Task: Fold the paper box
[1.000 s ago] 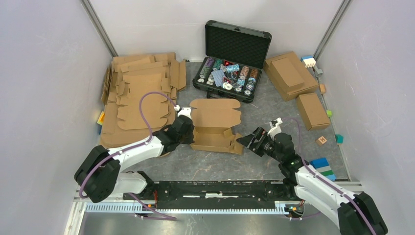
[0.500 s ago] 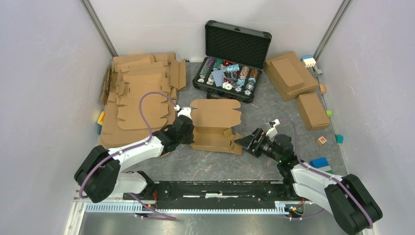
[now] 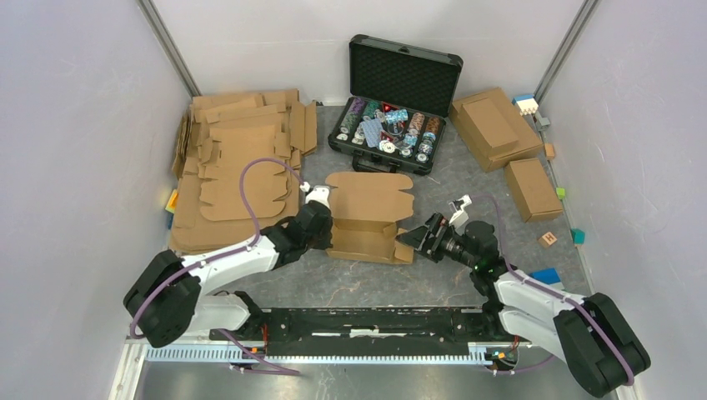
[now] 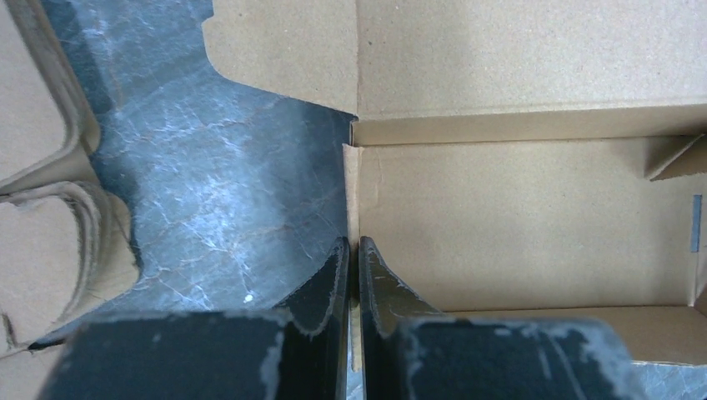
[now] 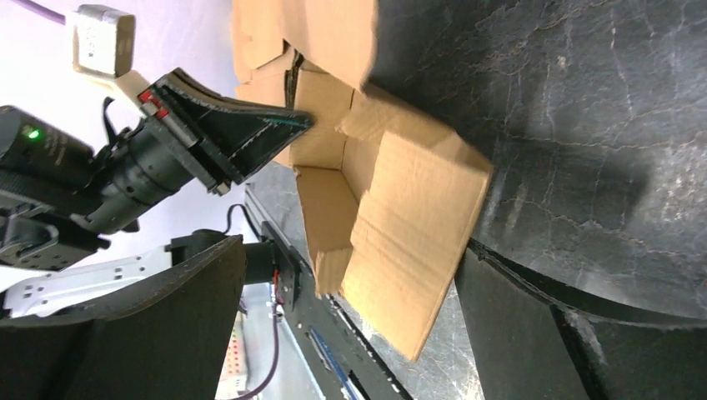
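Observation:
The paper box [image 3: 367,218] is a half-folded brown blank in the middle of the table, its lid flap lying flat toward the far side. My left gripper [image 3: 327,223] is shut on the box's left side wall [image 4: 352,200], one finger inside and one outside. My right gripper [image 3: 410,238] is open at the box's right end. In the right wrist view the box's right side flap [image 5: 413,242] hangs between my wide-spread fingers [image 5: 508,325], and the left gripper [image 5: 250,133] shows beyond it.
A stack of flat cardboard blanks [image 3: 238,162] lies at the left. An open black case [image 3: 396,104] with chips stands at the back. Two closed cardboard boxes [image 3: 493,127] [image 3: 532,188] and small coloured blocks [image 3: 550,279] lie at the right.
My right gripper has moved slightly left at the box's right end. The left gripper and the box have shifted a little.

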Available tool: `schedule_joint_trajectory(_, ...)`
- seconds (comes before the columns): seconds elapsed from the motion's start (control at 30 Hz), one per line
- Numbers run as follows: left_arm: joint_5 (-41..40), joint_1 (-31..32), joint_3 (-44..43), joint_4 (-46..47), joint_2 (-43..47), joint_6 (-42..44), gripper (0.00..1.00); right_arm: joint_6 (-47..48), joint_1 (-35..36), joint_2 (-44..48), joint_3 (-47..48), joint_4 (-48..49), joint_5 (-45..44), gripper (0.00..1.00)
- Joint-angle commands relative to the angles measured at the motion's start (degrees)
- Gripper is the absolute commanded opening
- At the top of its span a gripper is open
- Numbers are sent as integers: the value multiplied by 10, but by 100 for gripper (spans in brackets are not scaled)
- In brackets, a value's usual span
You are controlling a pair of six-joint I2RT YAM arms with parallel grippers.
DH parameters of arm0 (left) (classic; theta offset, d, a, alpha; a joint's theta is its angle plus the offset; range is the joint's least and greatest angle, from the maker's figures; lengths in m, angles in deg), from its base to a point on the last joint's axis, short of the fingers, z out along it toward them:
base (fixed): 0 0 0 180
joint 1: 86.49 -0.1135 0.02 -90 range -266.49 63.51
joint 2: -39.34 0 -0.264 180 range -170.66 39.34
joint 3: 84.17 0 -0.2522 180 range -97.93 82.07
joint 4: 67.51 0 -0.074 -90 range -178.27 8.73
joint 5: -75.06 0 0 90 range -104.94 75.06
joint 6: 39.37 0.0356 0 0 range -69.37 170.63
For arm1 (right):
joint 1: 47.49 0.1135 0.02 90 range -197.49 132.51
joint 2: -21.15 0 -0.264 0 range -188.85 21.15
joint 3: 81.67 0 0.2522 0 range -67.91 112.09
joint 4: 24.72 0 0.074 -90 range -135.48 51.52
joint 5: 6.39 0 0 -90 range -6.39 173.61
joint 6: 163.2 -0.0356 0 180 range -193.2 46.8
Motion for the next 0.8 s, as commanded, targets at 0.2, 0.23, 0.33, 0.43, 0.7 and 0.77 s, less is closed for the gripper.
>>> schedule_joint_trajectory(0.2, -142, 106, -31, -34, 0, 27, 2, 157, -1, -32, 107, -212, -45, 98)
schedule_joint_trajectory(0.23, -150, 112, -32, -35, 0, 28, 2, 163, -1, -38, 110, -218, -47, 98)
schedule_joint_trajectory(0.33, -168, 126, -36, -37, -2, 27, 2, 185, 3, -55, 118, -239, -54, 96)
schedule_joint_trajectory(0.43, -194, 138, -44, -49, -9, 20, 2, 208, 15, -64, 137, -285, -78, 95)
schedule_joint_trajectory(0.7, -228, 141, -50, -76, -10, -13, 2, 203, 37, -12, 137, -352, -131, 98)
schedule_joint_trajectory(0.77, -227, 141, -50, -76, -14, -15, 2, 202, 42, -11, 137, -361, -147, 98)
